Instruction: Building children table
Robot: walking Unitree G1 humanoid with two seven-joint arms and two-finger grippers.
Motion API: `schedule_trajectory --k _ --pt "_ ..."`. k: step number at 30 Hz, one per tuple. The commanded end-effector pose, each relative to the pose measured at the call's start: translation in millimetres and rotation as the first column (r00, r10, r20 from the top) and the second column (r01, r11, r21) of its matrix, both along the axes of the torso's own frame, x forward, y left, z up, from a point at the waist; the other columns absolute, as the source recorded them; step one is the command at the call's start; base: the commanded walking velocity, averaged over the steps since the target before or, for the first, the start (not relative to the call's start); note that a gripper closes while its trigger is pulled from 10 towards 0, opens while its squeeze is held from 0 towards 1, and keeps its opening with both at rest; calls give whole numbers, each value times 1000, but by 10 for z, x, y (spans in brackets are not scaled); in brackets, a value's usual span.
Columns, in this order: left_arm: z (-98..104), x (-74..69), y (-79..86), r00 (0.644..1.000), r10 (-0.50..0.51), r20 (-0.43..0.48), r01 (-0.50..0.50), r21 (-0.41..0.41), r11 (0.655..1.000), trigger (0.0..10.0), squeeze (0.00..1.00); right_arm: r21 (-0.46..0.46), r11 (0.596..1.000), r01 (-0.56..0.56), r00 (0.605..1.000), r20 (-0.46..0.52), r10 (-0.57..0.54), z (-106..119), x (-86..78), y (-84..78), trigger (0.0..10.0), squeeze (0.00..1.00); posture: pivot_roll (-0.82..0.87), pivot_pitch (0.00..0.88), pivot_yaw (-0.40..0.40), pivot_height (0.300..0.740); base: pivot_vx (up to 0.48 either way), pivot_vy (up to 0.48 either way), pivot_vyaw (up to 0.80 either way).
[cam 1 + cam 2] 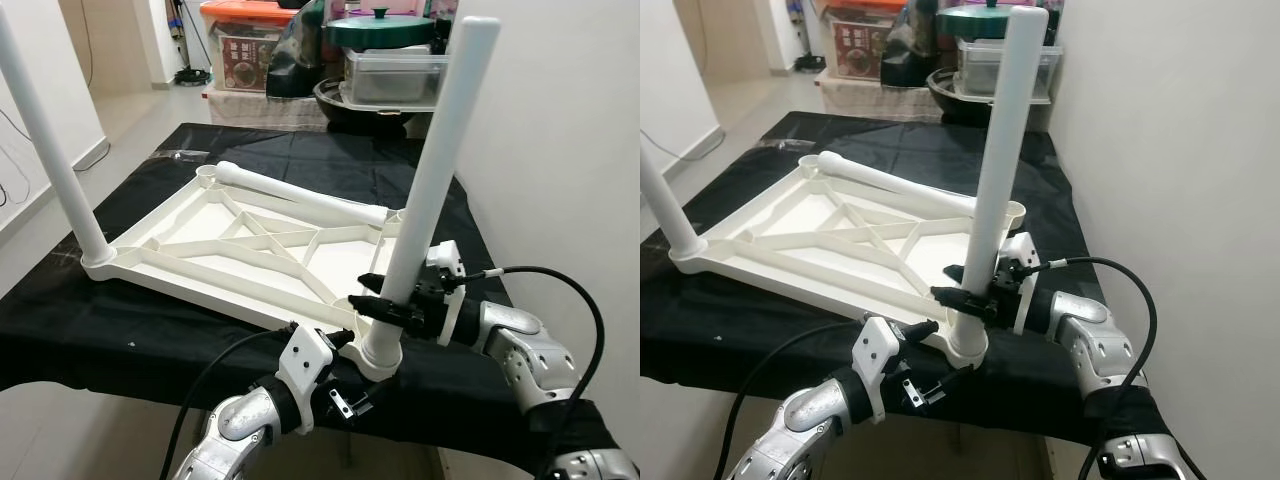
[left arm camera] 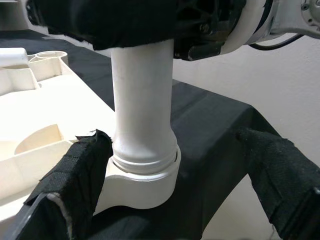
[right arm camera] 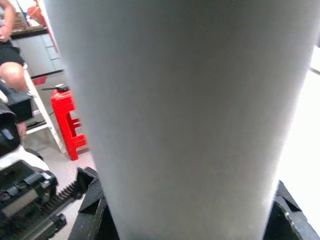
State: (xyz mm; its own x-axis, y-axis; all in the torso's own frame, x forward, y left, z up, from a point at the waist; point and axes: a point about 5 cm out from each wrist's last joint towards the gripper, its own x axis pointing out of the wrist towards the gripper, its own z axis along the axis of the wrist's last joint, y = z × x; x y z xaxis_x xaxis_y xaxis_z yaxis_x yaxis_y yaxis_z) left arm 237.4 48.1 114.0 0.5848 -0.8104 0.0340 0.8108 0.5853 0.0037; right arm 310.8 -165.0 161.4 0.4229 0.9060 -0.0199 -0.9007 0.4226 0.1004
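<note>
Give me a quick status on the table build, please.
Right tool shut on near leg, upright in its socket. Left tool open at the tabletop corner below. One leg lies loose on the tabletop.

Both arms are silver metal with white plastic wrist blocks. The left gripper and right gripper have long black fingers covered in rough black fabric. Thick black cables loop behind each wrist.

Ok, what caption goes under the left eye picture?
Right hand grips the upright white leg in the upturned tabletop.
</note>
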Motion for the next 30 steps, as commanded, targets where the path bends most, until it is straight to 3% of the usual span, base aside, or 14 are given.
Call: schedule_trajectory --k 1,7,9,10,11,12,14,15,18,22,23,27,28,30 --pt "-73 -19 10 1000 0 -16 0 12 1000 10000 0 -26 999 45 998 -34 -46 -126 7 48 0 0 210 0 -81 740 0 0 0" --pt "-102 -21 21 1000 8 -23 -8 9 1000 10000 0 -79 867 492 870 -7 -494 -258 257 -146 0 0 203 0 -82 740 0 0 0" --pt "-97 -20 29 1000 10 -20 -10 10 1000 10000 0 -111 638 762 640 -15 -768 -309 351 -333 0 0 202 0 -81 740 0 0 0" --pt "-97 -20 29 1000 10 -20 -10 10 1000 10000 0 -111 638 762 640 -15 -768 -309 351 -333 0 0 202 0 -81 740 0 0 0" --pt "-88 -18 33 1000 10 -20 -10 10 1000 10000 0 -121 482 868 486 0 -874 -321 341 -429 0 0 199 0 -69 740 0 0 0" --pt "-88 -18 33 1000 10 -20 -10 10 1000 10000 0 -121 482 868 486 0 -874 -321 341 -429 0 0 199 0 -69 740 0 0 0" --pt "-71 -13 39 1000 10 -17 -10 7 1000 10000 0 -124 191 974 195 25 -980 -343 214 -545 0 0 196 0 -61 740 0 0 0" --pt "-71 -13 39 1000 10 -17 -10 7 1000 10000 0 -124 191 974 195 25 -980 -343 214 -545 0 0 196 0 -61 740 0 0 0" --pt "-68 -12 32 1000 7 -16 -7 6 1000 10000 0 -91 -50 995 -48 28 -998 -369 -1 -441 0 0 196 0 -55 740 0 0 0" --pt "-68 -17 19 1000 4 -17 -4 5 1000 10000 0 -68 -69 995 -67 25 -997 -374 -15 -363 0 0 189 0 -63 740 0 0 0" --pt "-67 -20 8 1000 3 -16 -3 4 1000 10000 0 -34 -55 998 -55 12 -998 -370 8 -294 10000 0 191 0 -69 740 0 0 0" --pt "-63 -21 -2 1000 7 -15 -7 0 1000 10000 0 54 46 997 45 23 -999 -326 55 -161 10000 0 191 0 -69 740 0 0 0" --pt "-62 -21 -4 1000 7 -16 -7 -1 1000 10000 0 96 121 988 120 21 -993 -294 75 -96 10000 1000 190 0 -71 740 0 0 0" --pt "-62 -22 -7 1000 5 -17 -5 -2 1000 10000 0 145 236 961 240 -13 -971 -267 112 -35 10000 1000 190 0 -71 740 0 0 0"
